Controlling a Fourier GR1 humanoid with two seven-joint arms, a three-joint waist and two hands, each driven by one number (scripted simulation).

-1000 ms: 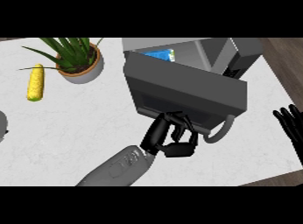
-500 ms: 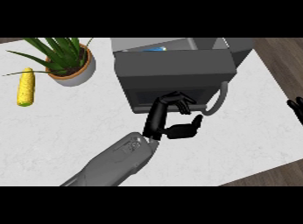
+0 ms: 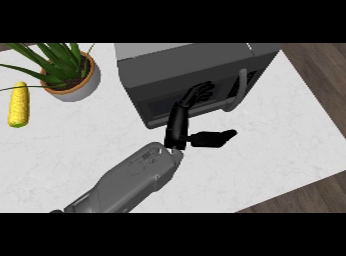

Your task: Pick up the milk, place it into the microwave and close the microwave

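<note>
The left hand (image 3: 182,119), fingers straight, presses against the shut door of the microwave (image 3: 191,75) on the white worktop (image 3: 72,145).

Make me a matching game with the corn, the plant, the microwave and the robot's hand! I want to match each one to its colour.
Things:
1. corn
2. plant
3. microwave
4. left hand

Colours:
A. grey
B. black
C. yellow
D. green leaves

Pairs: 1-C, 2-D, 3-A, 4-B
</note>
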